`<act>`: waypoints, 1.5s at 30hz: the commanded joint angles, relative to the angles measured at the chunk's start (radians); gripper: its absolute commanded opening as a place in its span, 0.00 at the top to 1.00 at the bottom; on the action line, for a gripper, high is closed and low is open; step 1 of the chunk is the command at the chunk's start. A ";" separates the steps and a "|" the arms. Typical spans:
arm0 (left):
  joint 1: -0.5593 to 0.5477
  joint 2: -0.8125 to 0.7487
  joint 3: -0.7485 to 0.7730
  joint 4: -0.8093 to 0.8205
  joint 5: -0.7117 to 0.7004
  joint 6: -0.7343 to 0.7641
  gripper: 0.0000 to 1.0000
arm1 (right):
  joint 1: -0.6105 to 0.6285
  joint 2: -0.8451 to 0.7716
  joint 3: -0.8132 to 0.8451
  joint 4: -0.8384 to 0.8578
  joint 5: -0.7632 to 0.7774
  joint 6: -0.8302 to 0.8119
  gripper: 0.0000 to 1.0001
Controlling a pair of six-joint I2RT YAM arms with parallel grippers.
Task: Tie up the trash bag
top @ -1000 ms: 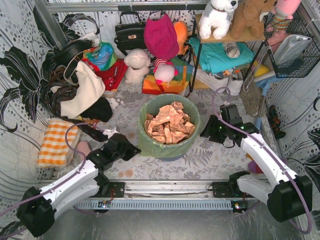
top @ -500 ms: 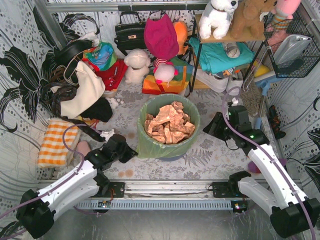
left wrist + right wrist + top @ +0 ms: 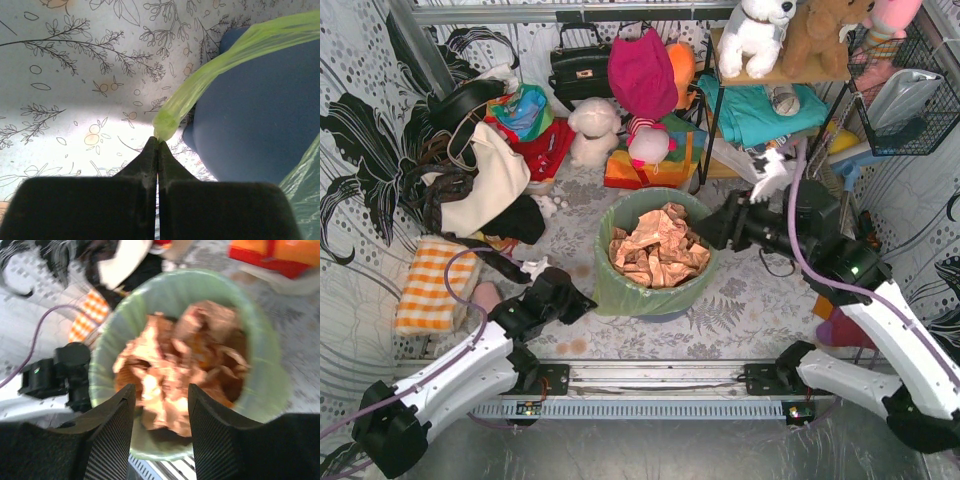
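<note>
"What had changed?"

"The right pincer had swung in from beside the bin to hang over its rim, fingers spread, holding nothing."

"And the left pincer?"

"Pressed together on a stretched strand of the trash bag, which lined the bin on the worktop. I judged the gathering barely begun."

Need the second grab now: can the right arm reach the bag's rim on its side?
Probably yes: the right tool hangs open at the rim of the trash bag, nothing between them.
</note>
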State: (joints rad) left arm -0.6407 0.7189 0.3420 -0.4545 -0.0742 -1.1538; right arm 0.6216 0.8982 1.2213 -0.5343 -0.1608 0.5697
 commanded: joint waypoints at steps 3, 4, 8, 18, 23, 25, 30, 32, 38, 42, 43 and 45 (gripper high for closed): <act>0.001 -0.011 0.032 0.045 -0.011 0.011 1.00 | 0.246 0.215 0.214 0.044 -0.008 -0.206 0.53; 0.002 -0.015 0.036 0.044 -0.012 0.012 1.00 | 0.275 0.245 0.245 0.042 -0.016 -0.236 0.53; 0.002 -0.038 0.044 0.033 -0.020 0.012 1.00 | 0.401 0.365 0.350 0.028 -0.004 -0.370 0.53; 0.002 -0.115 0.045 0.008 -0.018 -0.004 1.00 | 0.537 0.526 0.429 0.007 0.066 -0.510 0.52; 0.002 -0.138 0.015 -0.018 -0.043 -0.021 0.77 | 0.538 0.516 0.401 0.031 0.081 -0.483 0.51; 0.002 -0.133 0.014 -0.011 -0.061 -0.007 0.65 | 0.538 0.511 0.391 0.036 0.082 -0.468 0.51; 0.002 -0.083 -0.001 0.074 -0.070 0.027 0.49 | 0.537 0.498 0.370 0.045 0.089 -0.444 0.51; 0.001 -0.038 -0.001 0.130 -0.056 0.054 0.45 | 0.537 0.495 0.368 0.043 0.095 -0.439 0.51; 0.001 0.123 0.005 0.222 -0.027 0.109 0.44 | 0.538 0.490 0.371 0.041 0.103 -0.432 0.51; 0.002 0.178 -0.022 0.311 0.015 0.124 0.44 | 0.538 0.487 0.370 0.033 0.118 -0.426 0.51; 0.002 0.189 -0.030 0.332 0.024 0.124 0.44 | 0.538 0.486 0.370 0.032 0.118 -0.425 0.51; 0.002 0.213 -0.056 0.396 0.053 0.133 0.42 | 0.538 0.484 0.368 0.031 0.120 -0.421 0.51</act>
State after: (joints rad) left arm -0.6407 0.9009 0.3267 -0.2256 -0.0704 -1.0599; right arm 1.1603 1.4139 1.5974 -0.5121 -0.0608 0.1242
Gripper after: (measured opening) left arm 0.566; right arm 0.489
